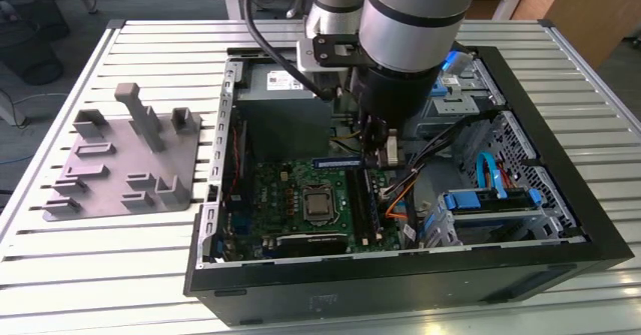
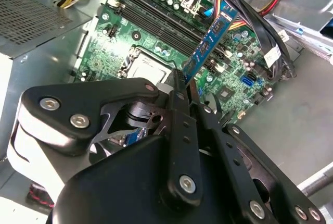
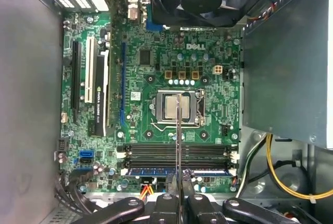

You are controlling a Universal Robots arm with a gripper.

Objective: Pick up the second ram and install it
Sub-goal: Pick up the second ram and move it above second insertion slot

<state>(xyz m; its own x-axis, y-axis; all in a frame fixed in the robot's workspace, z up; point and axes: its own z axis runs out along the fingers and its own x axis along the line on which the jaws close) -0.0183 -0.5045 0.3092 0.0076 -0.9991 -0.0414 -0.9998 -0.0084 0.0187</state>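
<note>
**Slatted table (image 1: 150, 260), open computer case (image 1: 401, 294): second ram (image 2: 210, 39) aloft**

The gripper (image 2: 183, 84) pinches the stick at one end, jaws narrow on its faces. It hangs crosswise over the black memory slots (image 3: 156, 151). Cables (image 2: 260, 31) crowd its far end, and the case walls stand well apart.

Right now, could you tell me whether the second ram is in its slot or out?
Out: the second ram is held in the fingers, above the memory slots.
</note>
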